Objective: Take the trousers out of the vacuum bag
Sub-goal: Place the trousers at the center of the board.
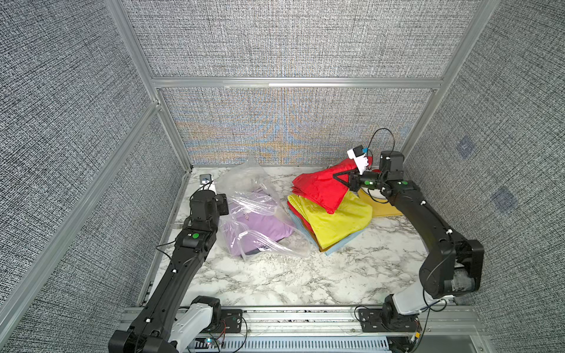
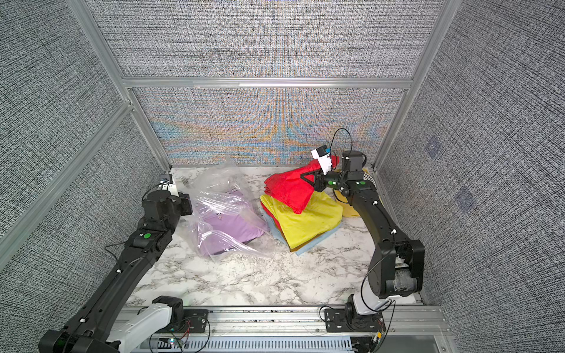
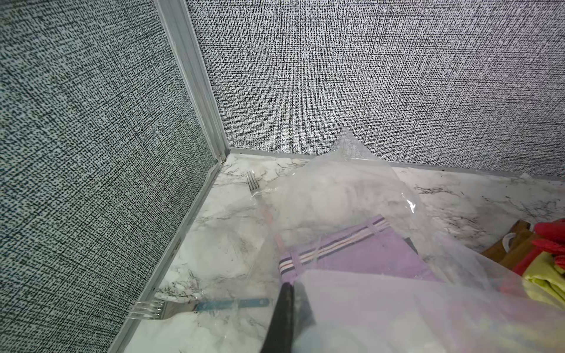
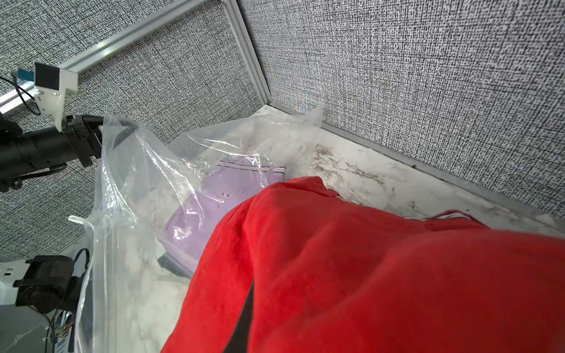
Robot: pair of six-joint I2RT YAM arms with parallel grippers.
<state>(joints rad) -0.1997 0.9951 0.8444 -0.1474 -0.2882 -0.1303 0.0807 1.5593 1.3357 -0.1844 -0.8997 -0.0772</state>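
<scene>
The left arm (image 1: 180, 269) and right arm (image 1: 428, 226) are black with smooth tapered shells, white base links (image 1: 195, 318), small white clips (image 1: 448, 231) and round green dots (image 1: 195, 235). A thin black cable (image 1: 382, 134) loops over the white wrist camera mount (image 1: 360, 160). The right gripper (image 1: 336, 177) has triangular black fingers.

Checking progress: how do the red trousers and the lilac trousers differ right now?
The red trousers are out of the vacuum bag; the lilac trousers lie inside it. Red hangs bunched from the right gripper, above the yellow trousers; lilac lies flat and folded. Both are cloth.
</scene>
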